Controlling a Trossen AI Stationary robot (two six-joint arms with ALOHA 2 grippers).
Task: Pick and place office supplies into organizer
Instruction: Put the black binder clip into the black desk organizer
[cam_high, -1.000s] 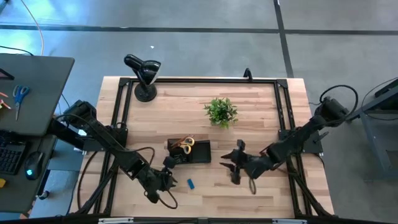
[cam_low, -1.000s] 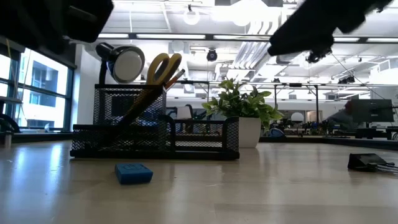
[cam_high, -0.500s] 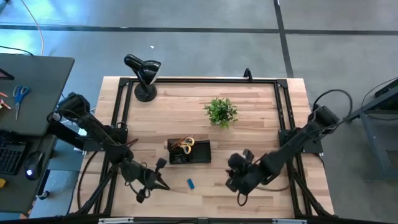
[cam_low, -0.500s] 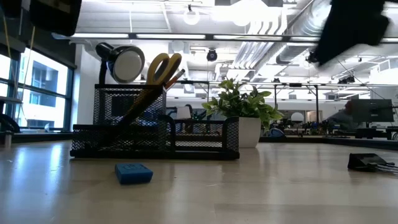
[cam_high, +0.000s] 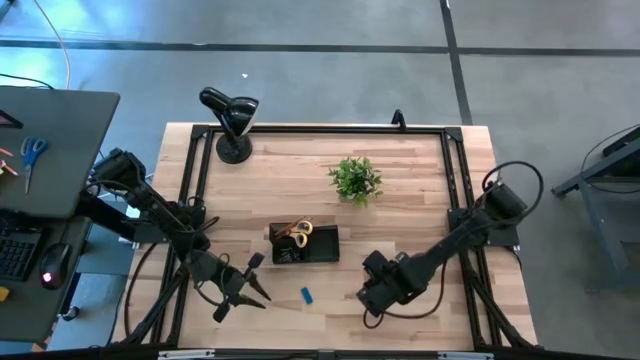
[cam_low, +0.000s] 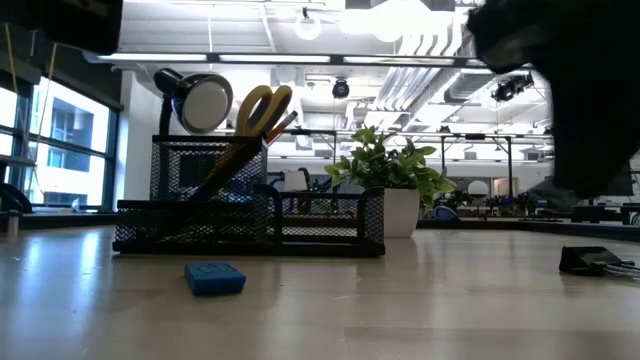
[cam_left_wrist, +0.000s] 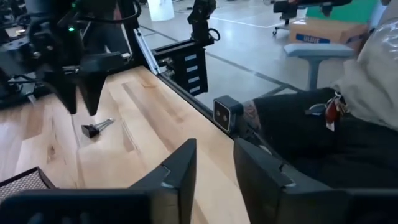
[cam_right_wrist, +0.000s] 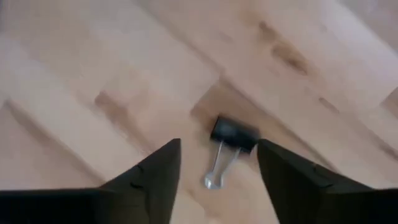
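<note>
The black mesh organizer (cam_high: 303, 243) stands mid-table, with yellow-handled scissors (cam_low: 262, 108) and pencils upright in its tall compartment. A blue eraser (cam_high: 307, 295) lies flat on the table in front of it and also shows in the low view (cam_low: 215, 278). A black binder clip (cam_right_wrist: 233, 135) lies flat on the wood. My right gripper (cam_right_wrist: 217, 171) hangs open just above the clip, pointing down, with one finger on either side and not touching it. My left gripper (cam_high: 255, 283) is open and empty, to the left of the eraser.
A small potted plant (cam_high: 355, 180) stands behind the organizer. A black gooseneck lamp (cam_high: 230, 125) stands at the far left corner. A black frame (cam_high: 320, 130) runs along the table's edges. A seated person (cam_left_wrist: 348, 118) shows beyond the table's right edge in the left wrist view.
My right gripper has gone toward the table's near edge and down, and now hangs over the binder clip. My left gripper has drawn back toward the table's left edge, away from the blue eraser. The eraser, the clip and the organizer have stayed in place.
</note>
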